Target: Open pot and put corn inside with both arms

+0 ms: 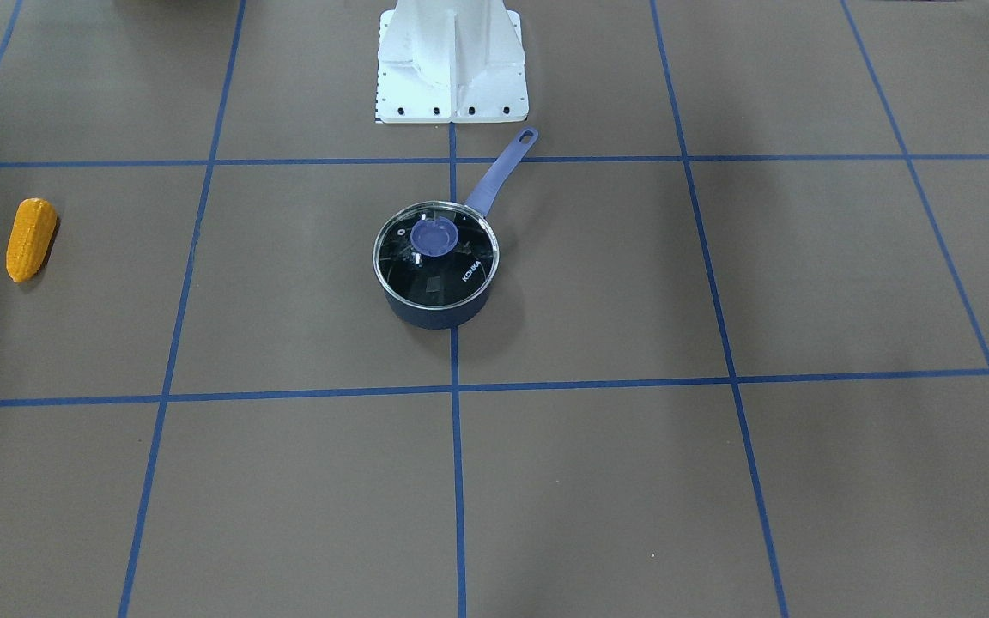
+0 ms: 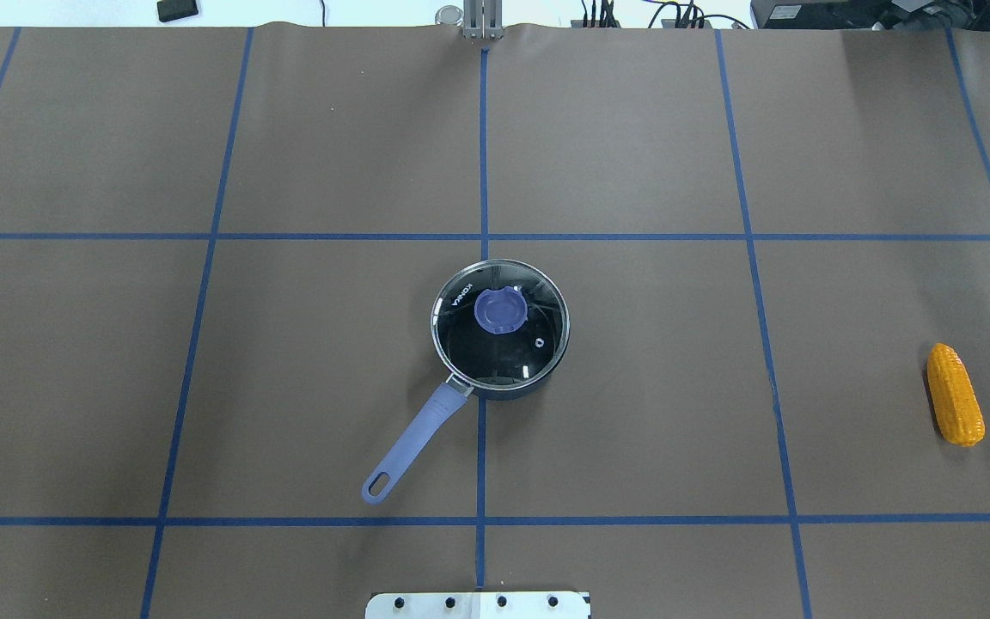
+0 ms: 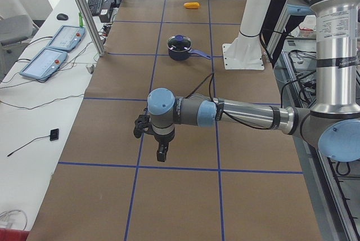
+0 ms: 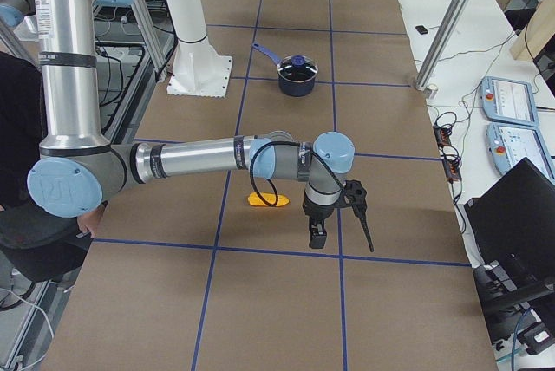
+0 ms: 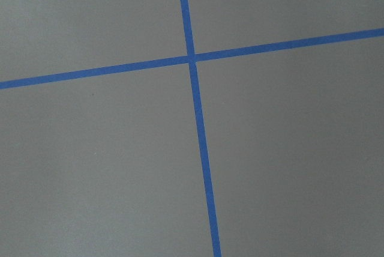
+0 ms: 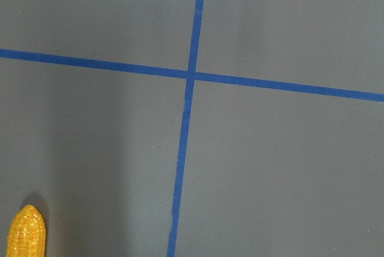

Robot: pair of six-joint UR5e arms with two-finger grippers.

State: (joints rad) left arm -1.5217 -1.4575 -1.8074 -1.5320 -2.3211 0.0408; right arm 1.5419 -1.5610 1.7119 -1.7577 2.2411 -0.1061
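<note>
A dark blue pot (image 1: 434, 300) with a glass lid (image 2: 499, 344) and a lilac knob (image 2: 501, 310) stands closed at the table's middle. Its long handle (image 2: 413, 443) points toward the robot's left. The orange-yellow corn (image 2: 955, 406) lies far on the robot's right side; it also shows in the front view (image 1: 31, 239) and at the bottom left of the right wrist view (image 6: 25, 233). The left gripper (image 3: 151, 139) hovers over bare table far from the pot. The right gripper (image 4: 340, 228) hovers just beyond the corn (image 4: 263, 199). I cannot tell whether either is open or shut.
The white robot pedestal (image 1: 452, 69) stands behind the pot. Blue tape lines (image 5: 198, 149) grid the brown table. Side benches hold teach pendants (image 3: 56, 49) and metal posts (image 3: 84, 10) stand at the table's side edges.
</note>
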